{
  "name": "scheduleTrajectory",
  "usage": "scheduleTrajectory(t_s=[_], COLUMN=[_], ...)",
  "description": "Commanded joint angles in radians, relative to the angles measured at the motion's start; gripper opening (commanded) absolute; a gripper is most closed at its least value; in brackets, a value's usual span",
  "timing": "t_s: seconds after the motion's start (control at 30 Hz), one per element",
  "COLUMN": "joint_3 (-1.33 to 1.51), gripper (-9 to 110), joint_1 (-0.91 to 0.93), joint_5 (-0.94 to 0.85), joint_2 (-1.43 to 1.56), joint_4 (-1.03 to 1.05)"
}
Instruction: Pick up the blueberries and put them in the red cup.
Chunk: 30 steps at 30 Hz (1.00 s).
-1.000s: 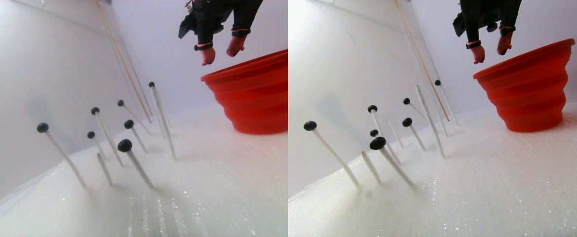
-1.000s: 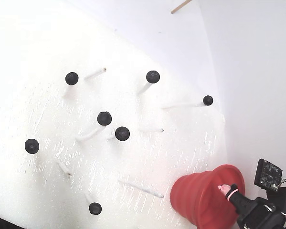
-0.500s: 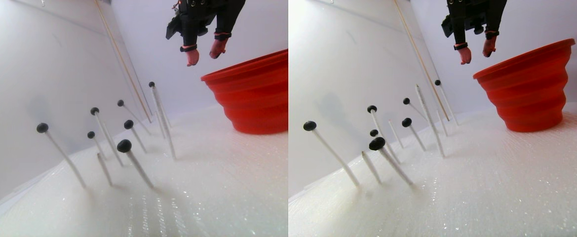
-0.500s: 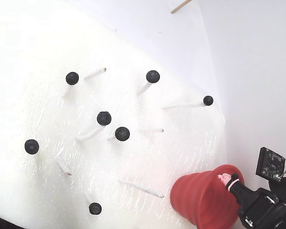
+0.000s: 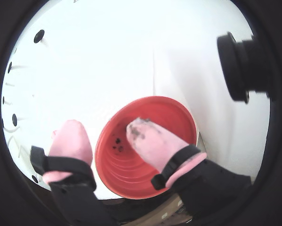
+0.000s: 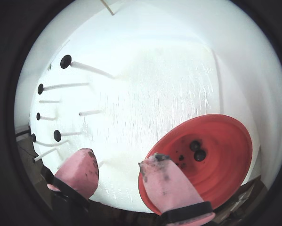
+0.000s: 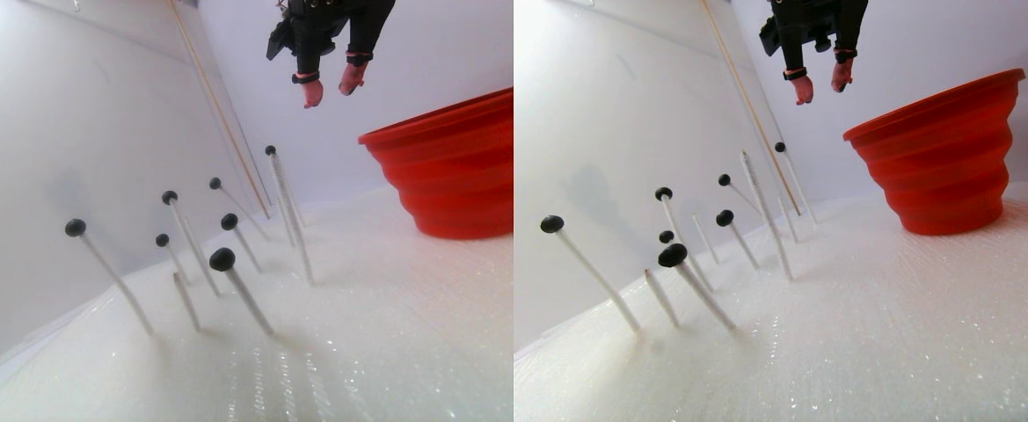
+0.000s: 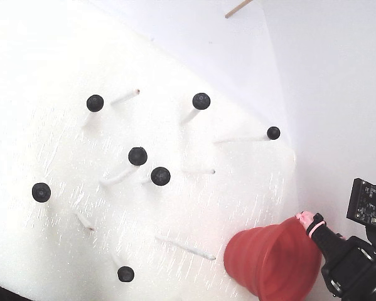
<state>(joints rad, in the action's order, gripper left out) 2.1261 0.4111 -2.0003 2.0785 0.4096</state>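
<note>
over cup (image 6: pixel 225 155): hand (image 6: pixel 119 167) spread apart, empty. two berries (image 6: pixel 197 150) already inside, more on sticks (image 8: pixel 122 175) across counter (image 8: pixel 62 238). next: lift clear of rim, approach one berry from above, pinch gently.

End effector (image 6: pixel 117 169) aloft, pink-padded fingers (image 6: pixel 166 186) spread apart, empty.

Bright washed-out white, fisheye black vignette in wrist views, soft shadows
</note>
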Motion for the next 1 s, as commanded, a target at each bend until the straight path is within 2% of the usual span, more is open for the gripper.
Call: scheduleTrajectory(t_s=[0.0, 0.97], joint_3=[-0.117, -0.055], gripper=[18, 18], joint_1=[-0.061, -0.219], joint_5=[0.008, -0.057], joint_2=[0.078, -0.032], joint_4=[-0.029, -0.196])
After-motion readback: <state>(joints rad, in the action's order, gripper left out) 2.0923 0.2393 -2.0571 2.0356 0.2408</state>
